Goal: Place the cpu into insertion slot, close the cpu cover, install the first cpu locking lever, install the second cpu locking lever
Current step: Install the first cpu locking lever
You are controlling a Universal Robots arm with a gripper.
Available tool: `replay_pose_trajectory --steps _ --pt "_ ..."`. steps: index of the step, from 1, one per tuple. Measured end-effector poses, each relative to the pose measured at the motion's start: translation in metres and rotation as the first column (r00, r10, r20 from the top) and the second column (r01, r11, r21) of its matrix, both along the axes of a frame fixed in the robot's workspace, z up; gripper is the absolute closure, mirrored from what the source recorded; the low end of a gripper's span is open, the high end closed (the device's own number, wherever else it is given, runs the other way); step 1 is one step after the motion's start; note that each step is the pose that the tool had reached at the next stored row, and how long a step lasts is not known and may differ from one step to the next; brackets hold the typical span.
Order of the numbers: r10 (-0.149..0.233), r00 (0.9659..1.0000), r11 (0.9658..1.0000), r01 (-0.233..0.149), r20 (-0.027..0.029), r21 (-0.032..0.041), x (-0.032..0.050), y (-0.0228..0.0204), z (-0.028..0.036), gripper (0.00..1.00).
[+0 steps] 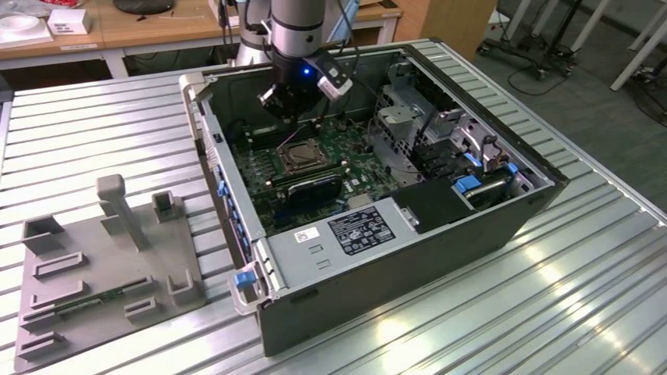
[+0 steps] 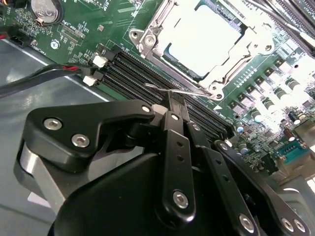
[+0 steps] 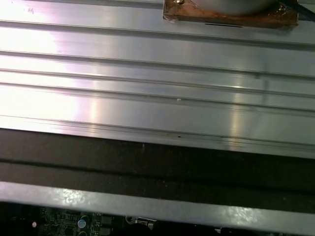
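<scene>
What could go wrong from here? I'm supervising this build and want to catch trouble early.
Two risks. The gripper sits right at a thin wire locking lever beside the cpu cover; a slip could bend the lever or leave it unhooked. The memory slots and red-black cable lie close under the fingers, so a low pass might scrape or snag them.

You get even, bright overhead light; glare streaks the ribbed bench [image 1: 542, 297] toward 5 o'clock. The cpu [image 2: 199, 37] washes out white, and the near tool [image 2: 172, 105] sits soft.
</scene>
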State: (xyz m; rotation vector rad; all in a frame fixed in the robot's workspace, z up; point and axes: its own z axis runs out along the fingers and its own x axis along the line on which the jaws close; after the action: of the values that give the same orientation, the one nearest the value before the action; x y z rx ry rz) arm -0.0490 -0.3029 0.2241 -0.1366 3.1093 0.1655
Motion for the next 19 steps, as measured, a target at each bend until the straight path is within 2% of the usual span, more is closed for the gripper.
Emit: replay_pose_trajectory --steps 4,9,17,19 --pt "0.000 1.0000 0.9999 0.000 0.0000 -0.0123 0.0001 0.0000 -0.0038 0.89" --pt "0.000 1.0000 0.9997 0.000 0.0000 -0.0233 0.0022 0.0001 -0.0106 0.89" --pt "0.000 1.0000 0.9994 0.000 0.0000 -0.0350 0.0096 0.0019 -0.0158 0.89" --pt "0.000 1.0000 0.9991 0.000 0.0000 -0.0424 0.0106 0.0037 -0.0168 0.89"
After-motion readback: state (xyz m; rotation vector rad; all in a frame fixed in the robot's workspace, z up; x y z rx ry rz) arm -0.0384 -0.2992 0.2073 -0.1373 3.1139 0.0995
